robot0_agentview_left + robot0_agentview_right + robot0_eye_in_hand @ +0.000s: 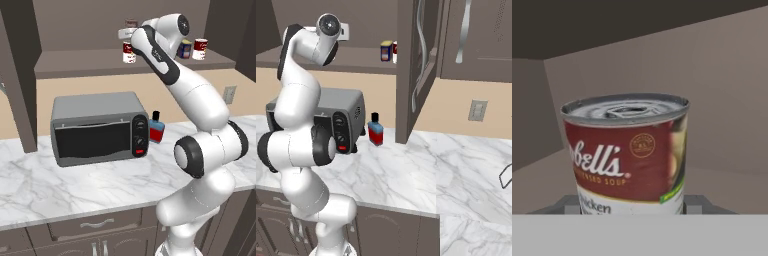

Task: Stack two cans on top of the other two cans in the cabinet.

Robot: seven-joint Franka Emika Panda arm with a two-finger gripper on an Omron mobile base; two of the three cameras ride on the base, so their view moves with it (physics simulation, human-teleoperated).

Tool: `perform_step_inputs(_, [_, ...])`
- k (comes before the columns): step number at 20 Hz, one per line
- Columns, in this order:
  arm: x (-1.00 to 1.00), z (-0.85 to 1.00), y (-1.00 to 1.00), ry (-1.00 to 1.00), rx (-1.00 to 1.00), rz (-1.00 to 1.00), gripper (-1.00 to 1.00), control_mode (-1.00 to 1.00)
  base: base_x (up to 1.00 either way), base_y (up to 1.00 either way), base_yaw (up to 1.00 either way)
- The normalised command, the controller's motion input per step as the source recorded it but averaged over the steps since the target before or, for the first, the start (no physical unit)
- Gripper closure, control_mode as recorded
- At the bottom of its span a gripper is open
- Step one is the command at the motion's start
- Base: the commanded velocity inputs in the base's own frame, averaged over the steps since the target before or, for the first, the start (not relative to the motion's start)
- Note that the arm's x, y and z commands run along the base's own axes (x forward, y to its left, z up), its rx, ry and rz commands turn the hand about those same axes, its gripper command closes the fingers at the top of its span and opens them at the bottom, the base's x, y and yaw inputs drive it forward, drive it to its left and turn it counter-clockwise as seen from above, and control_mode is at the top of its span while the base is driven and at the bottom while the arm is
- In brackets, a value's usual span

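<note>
Inside the cabinet (pixel 125 62), fingers (pixel 629 207) clamped on red-and-white can (pixel 627 155), base cut off

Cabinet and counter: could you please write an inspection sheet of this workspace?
Surface: marble counter, with the cabinet shelf above it.
Job's things: soup can in the gripper; on the shelf, first red-and-white can, blue-and-yellow can, second red-and-white can.
Clutter: toaster oven, red-and-blue bottle beside it.
Grippers: gripper shut on the soup can.
Cables: nothing seen.
Surroundings: wall outlet, drawer fronts below the counter.
</note>
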Motion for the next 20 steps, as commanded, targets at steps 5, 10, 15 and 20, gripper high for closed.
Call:
perform_step_inputs(5, [0.07,-0.04,0.0,0.0,-0.02,0.0,1.0,-1.0,0.0,0.0,0.0])
perform_step_inputs(10, [0.04,-0.05,0.0,0.01,-0.04,0.0,1.0,-1.0,0.0,0.0,0.0])
perform_step_inputs(15, [0.0,-0.09,0.0,0.0,-0.05,0.01,1.0,-1.0,0.0,0.0,0.0])
perform_step_inputs(20, [0.0,-0.12,0.0,0.01,-0.04,0.01,-1.0,-1.0,0.0,0.0,0.0])
